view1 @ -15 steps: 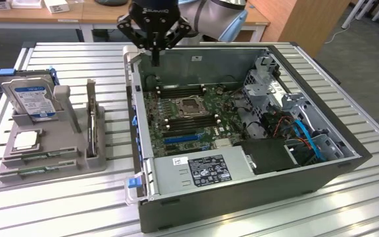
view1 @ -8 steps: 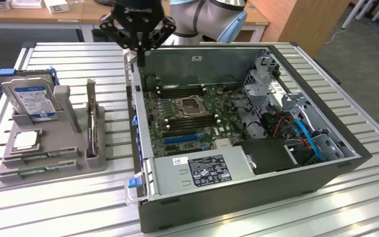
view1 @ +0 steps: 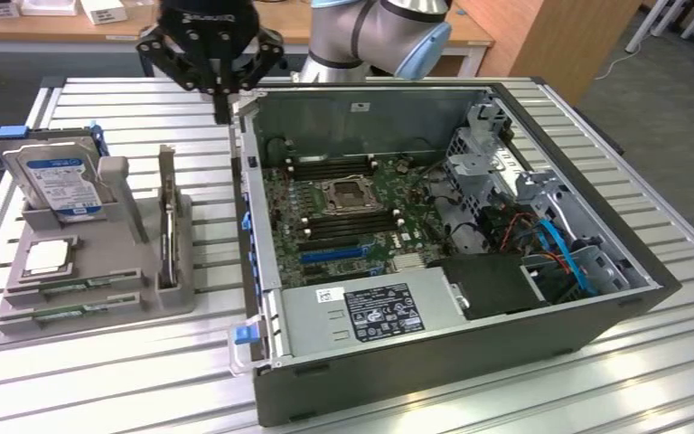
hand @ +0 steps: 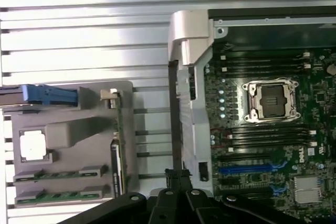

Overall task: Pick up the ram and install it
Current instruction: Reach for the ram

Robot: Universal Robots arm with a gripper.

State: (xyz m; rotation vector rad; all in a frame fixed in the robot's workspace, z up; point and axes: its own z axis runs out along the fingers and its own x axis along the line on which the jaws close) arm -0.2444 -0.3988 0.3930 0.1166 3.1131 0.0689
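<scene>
Btw grey plastic tray (view1: pixel 112 233) & open black PC case (view1: pixel 444 362), black claw (view1: pixel 220 115) hangs pressed together, empty; thin green RAM stick (view1: pixel 68 290) lies slotted in tray, prob. for steady pickup.

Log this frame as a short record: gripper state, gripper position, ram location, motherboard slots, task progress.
gripper: gripper shut, holding nothing
gripper position: above the table, between the grey holder and the computer case
ram location: ram stands on edge in the grey holder, with a second green stick beside it
motherboard slots: memory slots beside the processor socket look empty
task progress: ram not yet picked up
</scene>
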